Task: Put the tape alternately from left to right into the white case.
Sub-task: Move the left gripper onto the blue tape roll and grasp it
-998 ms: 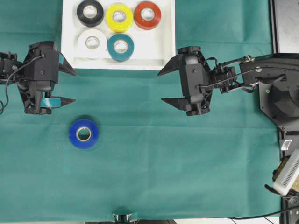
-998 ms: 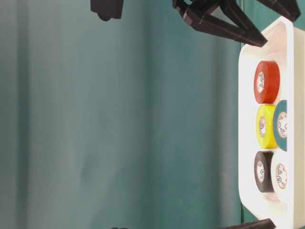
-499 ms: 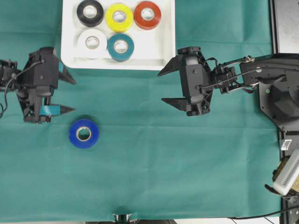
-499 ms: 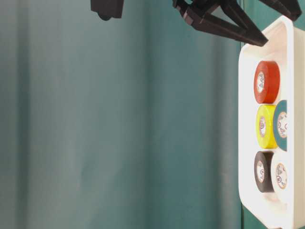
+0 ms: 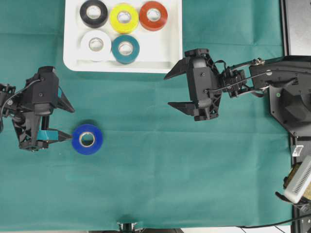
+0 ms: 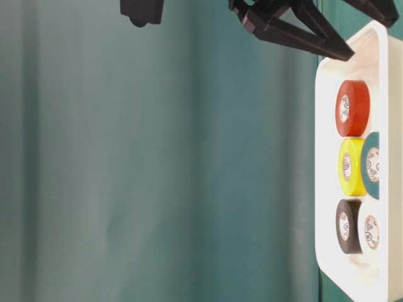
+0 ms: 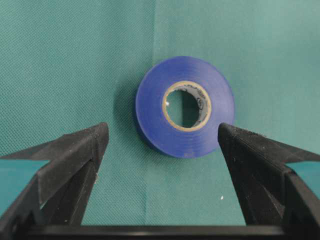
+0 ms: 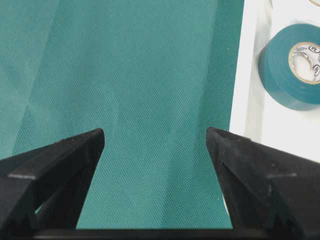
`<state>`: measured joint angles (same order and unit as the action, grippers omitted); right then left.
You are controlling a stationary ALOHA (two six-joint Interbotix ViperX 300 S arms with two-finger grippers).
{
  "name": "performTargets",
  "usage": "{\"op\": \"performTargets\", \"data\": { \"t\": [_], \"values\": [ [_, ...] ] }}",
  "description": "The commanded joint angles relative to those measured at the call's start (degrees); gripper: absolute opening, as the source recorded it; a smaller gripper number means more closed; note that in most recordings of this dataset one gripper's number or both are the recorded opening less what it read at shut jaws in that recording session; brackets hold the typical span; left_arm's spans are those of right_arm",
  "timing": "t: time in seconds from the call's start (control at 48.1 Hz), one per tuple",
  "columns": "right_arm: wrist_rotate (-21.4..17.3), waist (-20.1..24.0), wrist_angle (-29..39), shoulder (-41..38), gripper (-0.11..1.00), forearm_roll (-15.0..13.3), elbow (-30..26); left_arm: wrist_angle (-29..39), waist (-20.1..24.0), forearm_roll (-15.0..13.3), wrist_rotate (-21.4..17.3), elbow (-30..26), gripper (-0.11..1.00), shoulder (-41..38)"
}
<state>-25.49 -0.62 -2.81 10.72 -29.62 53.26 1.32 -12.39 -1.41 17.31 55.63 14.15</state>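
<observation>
Left gripper (image 5: 67, 120) spread wide, holding nothing, fingers aimed at blue tape roll (image 5: 87, 139) lying flat on green cloth (image 5: 170, 170). Right gripper (image 5: 171, 90) likewise wide, empty, beside white case (image 5: 172, 48) corner. Case holds black, yellow, red-orange, white, teal rolls.

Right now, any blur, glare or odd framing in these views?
Overhead: sharp, evenly lit, blue roll crisp beside the left gripper. Table-level: turned sideways, white case bright at the right edge, cloth soft. Left wrist: roll sharp with a soft shadow on its left. Right wrist: right gripper fingers slightly soft, cloth weave sharp.
</observation>
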Motion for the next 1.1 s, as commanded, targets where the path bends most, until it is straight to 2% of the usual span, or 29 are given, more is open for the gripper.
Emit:
{"op": "performTargets", "data": {
  "t": [0.0, 0.291, 0.832, 0.894, 0.936, 1.081],
  "values": [
    [-0.2, 0.2, -0.3, 1.1, 0.87, -0.1, -0.4, -0.4, -0.3, -0.1, 0.0, -1.3, 0.99, 0.1],
    [-0.2, 0.2, -0.2, 1.1, 0.87, -0.1, -0.6, -0.3, -0.3, 0.0, -0.9, -7.0, 0.98, -11.6],
    [-0.2, 0.1, -0.1, 1.1, 0.87, -0.1, -0.1, -0.2, 0.2, 0.0, -0.4, -9.5, 0.96, -19.3],
    [-0.2, 0.1, -0.1, 1.1, 0.87, -0.1, -0.1, -0.2, 0.2, 0.0, -0.4, -9.4, 0.9, -19.2],
    [-0.2, 0.2, -0.1, 1.1, 0.87, -0.1, 0.0, -0.2, 0.2, 0.0, -0.4, -9.4, 0.83, -19.1],
    [-0.2, 0.2, -0.1, 1.1, 0.87, -0.1, 0.0, -0.1, 0.2, 0.0, -0.5, -9.1, 0.43, -18.4]
  ]
}}
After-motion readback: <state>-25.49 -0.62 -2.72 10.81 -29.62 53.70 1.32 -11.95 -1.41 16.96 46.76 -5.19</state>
